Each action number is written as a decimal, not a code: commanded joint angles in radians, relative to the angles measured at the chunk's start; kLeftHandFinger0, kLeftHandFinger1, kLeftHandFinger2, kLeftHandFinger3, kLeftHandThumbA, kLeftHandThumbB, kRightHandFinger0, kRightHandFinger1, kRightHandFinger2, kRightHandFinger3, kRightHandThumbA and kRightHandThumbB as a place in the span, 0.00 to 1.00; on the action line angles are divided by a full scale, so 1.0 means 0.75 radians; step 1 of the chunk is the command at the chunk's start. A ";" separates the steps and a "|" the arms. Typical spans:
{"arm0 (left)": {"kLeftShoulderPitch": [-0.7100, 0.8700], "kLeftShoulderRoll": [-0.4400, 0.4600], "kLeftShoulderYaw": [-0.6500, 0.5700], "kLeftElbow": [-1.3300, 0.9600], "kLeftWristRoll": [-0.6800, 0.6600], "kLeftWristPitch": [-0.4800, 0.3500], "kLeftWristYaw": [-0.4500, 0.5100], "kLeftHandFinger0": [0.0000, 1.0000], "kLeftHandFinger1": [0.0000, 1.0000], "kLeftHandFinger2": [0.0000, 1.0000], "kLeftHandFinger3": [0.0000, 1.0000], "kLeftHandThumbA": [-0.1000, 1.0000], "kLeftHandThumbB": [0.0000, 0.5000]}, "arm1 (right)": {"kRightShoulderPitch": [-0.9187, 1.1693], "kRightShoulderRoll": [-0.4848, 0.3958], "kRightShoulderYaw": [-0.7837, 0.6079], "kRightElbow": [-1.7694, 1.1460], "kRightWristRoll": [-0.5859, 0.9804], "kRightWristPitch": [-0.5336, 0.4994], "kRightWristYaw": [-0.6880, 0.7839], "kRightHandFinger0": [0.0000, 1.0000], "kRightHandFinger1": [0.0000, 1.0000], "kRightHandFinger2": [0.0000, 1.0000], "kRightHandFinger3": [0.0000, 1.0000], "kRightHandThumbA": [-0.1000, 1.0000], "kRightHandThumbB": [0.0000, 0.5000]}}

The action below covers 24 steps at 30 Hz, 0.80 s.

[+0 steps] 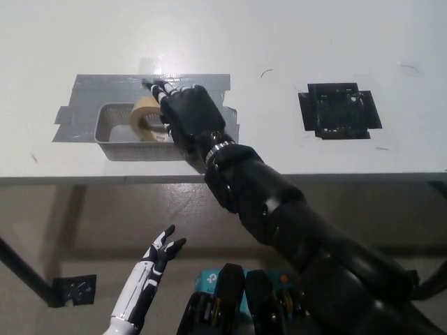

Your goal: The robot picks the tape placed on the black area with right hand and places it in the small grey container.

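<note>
Black right robot hand (190,115) reaching across the table (279,42) from the lower right, fingers open over the tape (145,117). Tape roll standing on edge, partly inside the small grey container (112,132), at its right end; whether touching the container floor, cannot tell. Fingertips poking past the top of the roll, over the container's far rim. Container sitting on a grey taped patch (91,91), close to the near table edge, front wall almost flush with that edge. Left half of the container open and unoccupied. Forearm crossing the near edge just right of the container, covering its right wall. Black area (340,110) well apart to the right, bare, with clear tabletop all round it and between it and the grey patch. Wide open tabletop beyond, toward the far side. White left robot hand (162,251) resting low, below the table edge at lower left, fingers spread, holding nothing.
</note>
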<state>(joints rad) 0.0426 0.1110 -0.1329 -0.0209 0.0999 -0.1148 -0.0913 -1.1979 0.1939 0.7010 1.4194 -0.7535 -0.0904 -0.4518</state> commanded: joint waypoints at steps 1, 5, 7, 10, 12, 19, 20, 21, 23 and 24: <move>-0.041 0.013 0.003 -0.034 0.014 -0.001 -0.012 1.00 0.91 0.85 1.00 1.00 0.28 | -0.069 -0.046 -0.010 -0.008 0.022 0.019 0.206 1.00 1.00 1.00 1.00 0.74 0.92; -0.053 0.020 0.004 -0.010 0.000 -0.033 -0.018 0.91 0.86 0.80 0.95 1.00 0.29 | -0.088 -0.095 0.010 -0.057 -0.001 -0.035 0.231 1.00 1.00 1.00 1.00 0.80 0.94; -0.048 0.023 0.003 -0.018 -0.001 -0.028 -0.020 0.88 0.83 0.79 0.95 0.98 0.29 | -0.096 -0.130 -0.046 -0.139 0.061 -0.071 0.318 1.00 1.00 1.00 1.00 0.80 0.93; -0.068 0.030 0.006 -0.015 -0.012 -0.027 -0.029 0.84 0.81 0.78 0.94 0.98 0.31 | -0.082 -0.210 -0.153 -0.391 0.171 -0.057 0.494 1.00 1.00 1.00 1.00 0.87 0.93; -0.076 0.033 0.006 -0.009 -0.011 -0.035 -0.028 0.83 0.81 0.77 0.94 0.97 0.32 | -0.040 -0.275 -0.249 -0.649 0.285 -0.021 0.635 1.00 1.00 1.00 1.00 0.89 0.92; -0.109 0.052 0.008 0.032 0.007 -0.064 -0.027 0.84 0.81 0.78 0.95 0.97 0.25 | -0.009 -0.567 -0.482 -1.471 0.756 0.325 1.175 1.00 1.00 1.00 1.00 0.94 1.00; -0.116 0.050 0.011 0.039 0.003 -0.065 -0.026 0.84 0.81 0.78 0.96 0.97 0.25 | -0.005 -0.595 -0.493 -1.536 0.762 0.341 1.187 1.00 1.00 1.00 1.00 0.95 1.00; -0.099 0.051 0.012 0.027 0.002 -0.056 -0.026 0.84 0.81 0.78 0.96 0.96 0.28 | 0.021 -0.642 -0.503 -1.649 0.760 0.362 1.186 1.00 1.00 1.00 1.00 1.00 1.00; -0.092 0.047 0.026 0.023 -0.032 -0.041 -0.031 0.85 0.82 0.80 0.98 0.94 0.29 | 0.084 -0.681 -0.653 -1.860 1.006 0.477 1.176 1.00 1.00 1.00 1.00 0.91 0.98; -0.080 0.045 0.033 0.010 -0.052 -0.023 -0.034 0.85 0.84 0.83 1.00 0.93 0.30 | 0.129 -0.720 -0.700 -1.981 1.033 0.502 1.137 1.00 1.00 1.00 1.00 0.99 0.99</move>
<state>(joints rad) 0.0104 0.1180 -0.1315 0.0180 0.0992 -0.1145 -0.0909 -1.0912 -0.0971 0.4660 0.7435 -0.5663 -0.0432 -0.0246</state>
